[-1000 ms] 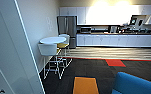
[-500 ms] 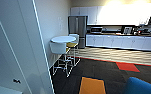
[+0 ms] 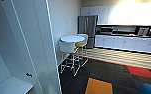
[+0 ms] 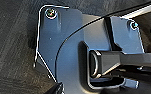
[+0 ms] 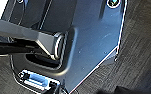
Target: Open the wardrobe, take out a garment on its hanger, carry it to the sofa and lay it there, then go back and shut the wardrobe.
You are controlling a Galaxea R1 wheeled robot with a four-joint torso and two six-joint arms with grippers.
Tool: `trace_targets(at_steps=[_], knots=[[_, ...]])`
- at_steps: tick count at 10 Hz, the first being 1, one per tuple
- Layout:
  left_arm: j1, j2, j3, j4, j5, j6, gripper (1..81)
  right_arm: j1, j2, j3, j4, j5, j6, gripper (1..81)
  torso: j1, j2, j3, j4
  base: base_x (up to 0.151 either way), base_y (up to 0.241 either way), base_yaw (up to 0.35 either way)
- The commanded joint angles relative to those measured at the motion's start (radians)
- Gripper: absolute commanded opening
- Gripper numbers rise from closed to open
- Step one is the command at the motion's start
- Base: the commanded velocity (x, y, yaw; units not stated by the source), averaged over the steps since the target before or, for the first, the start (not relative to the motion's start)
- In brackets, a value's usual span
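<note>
**Wardrobe open at frame left**

The wardrobe (image 3: 21, 47) fills the left of the head view, door swung wide, white interior showing. Round table (image 3: 72, 38) and stools sit centre, fridge (image 3: 87, 30) behind. Blue sofa (image 3: 148, 89) peeks in lower right. Finger state: cannot tell.

Room: open kitchenette area. Dark grey carpet floor (image 3: 108, 72) with an orange square tile (image 3: 99, 86) and a red tile patch (image 3: 139, 72); a paler striped floor strip (image 3: 121, 56) runs along the cabinets. Far wall: row of white lower cabinets (image 3: 126, 43) under a dark countertop, white upper cabinets (image 3: 98, 11) brightly lit. Tall stainless-steel refrigerator (image 3: 87, 28) at the corner. Plain pale wall (image 3: 63, 20) on the left. Small round white high table (image 3: 72, 39) beside it, with a white-backed stool (image 3: 67, 48) and a yellow-seated stool (image 3: 80, 44) on thin metal legs.
</note>
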Motion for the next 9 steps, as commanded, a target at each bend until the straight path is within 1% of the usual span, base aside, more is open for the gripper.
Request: trace_targets(at_steps=[1,4,9], knots=[[-0.034,-0.003,-0.002,0.002,0.042,0.005,81.1,0.026,-0.018,-0.014,0.018,-0.047,0.003,81.1,0.0,0.0,0.0,0.0,0.0,0.0,0.277],[-0.034,0.0,-0.003,0.004,0.047,0.005,81.1,0.025,-0.026,-0.029,0.033,-0.047,0.003,81.1,0.0,0.0,0.0,0.0,0.0,0.0,0.277],[-0.034,0.005,-0.003,0.005,0.051,0.007,81.1,0.028,-0.017,-0.021,0.035,-0.045,0.003,81.1,0.0,0.0,0.0,0.0,0.0,0.0,0.277]])
